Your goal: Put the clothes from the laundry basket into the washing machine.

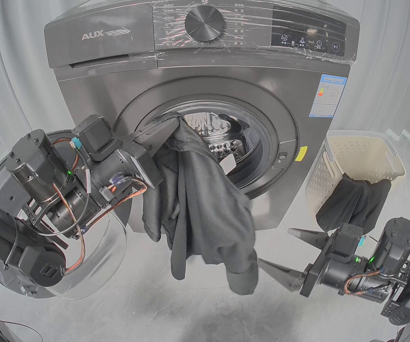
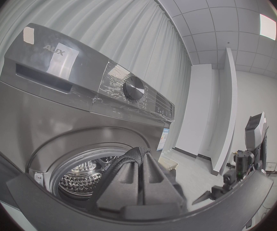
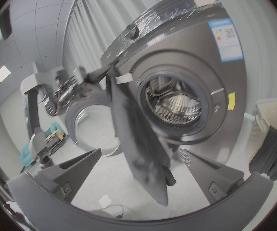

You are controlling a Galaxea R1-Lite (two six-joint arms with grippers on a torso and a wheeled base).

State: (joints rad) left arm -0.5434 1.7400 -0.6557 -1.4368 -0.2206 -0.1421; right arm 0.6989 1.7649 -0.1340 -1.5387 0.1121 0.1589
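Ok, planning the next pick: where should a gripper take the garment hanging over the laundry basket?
Probably the fold of the dark garment over the laundry basket's front rim, from above: there the cloth humps over the rim; lower it hangs flat against the wall.

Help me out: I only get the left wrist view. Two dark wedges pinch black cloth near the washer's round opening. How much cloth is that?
Observer: A whole dark garment hangs from the left gripper, drooping well below the opening of the washing machine, outside it.
Visitor: Is more laundry waiting?
Observer: Yes, another dark piece drapes over the front rim of the laundry basket, right of the machine.
Visitor: What's the other arm doing?
Observer: The right gripper is open, held low just right of the garment's hanging end.
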